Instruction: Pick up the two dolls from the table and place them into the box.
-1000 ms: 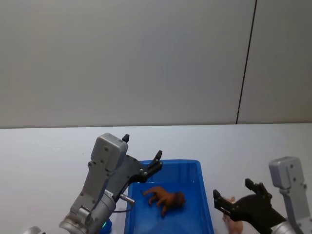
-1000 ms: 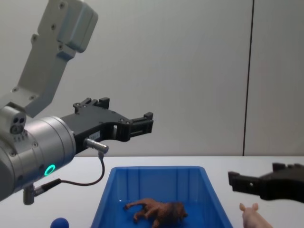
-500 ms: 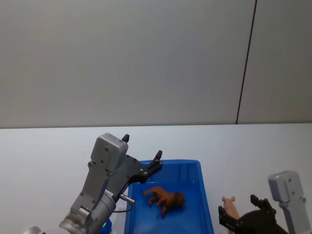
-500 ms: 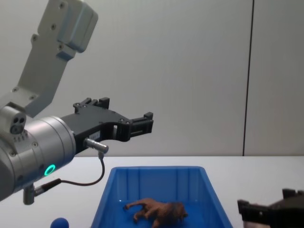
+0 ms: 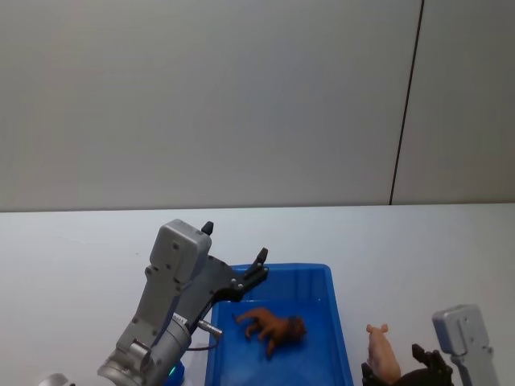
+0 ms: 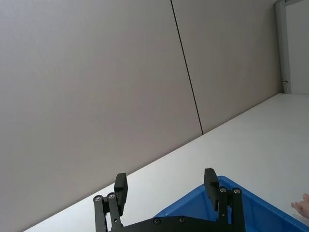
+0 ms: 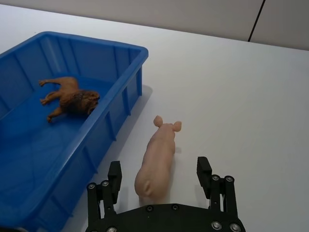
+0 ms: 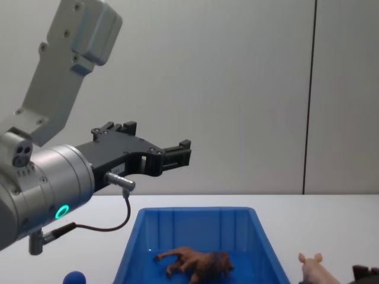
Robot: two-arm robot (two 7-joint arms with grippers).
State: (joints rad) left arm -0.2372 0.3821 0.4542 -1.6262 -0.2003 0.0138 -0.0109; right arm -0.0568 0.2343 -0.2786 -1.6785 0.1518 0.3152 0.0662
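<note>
One change: right gripper [image 7: 159, 166] has dropped, fingers spread astride pale pink toy pig [image 7: 157, 152] on flat white tabletop [image 7: 241, 96]; left gripper [image 6: 165, 176] unmoved, likewise spread.

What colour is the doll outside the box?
Pale pink: the pig, beside the box, by the right gripper. The right wrist view shows it best.

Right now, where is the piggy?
In the head view the pig is on the table, right of the blue box, by the open right gripper.
</note>
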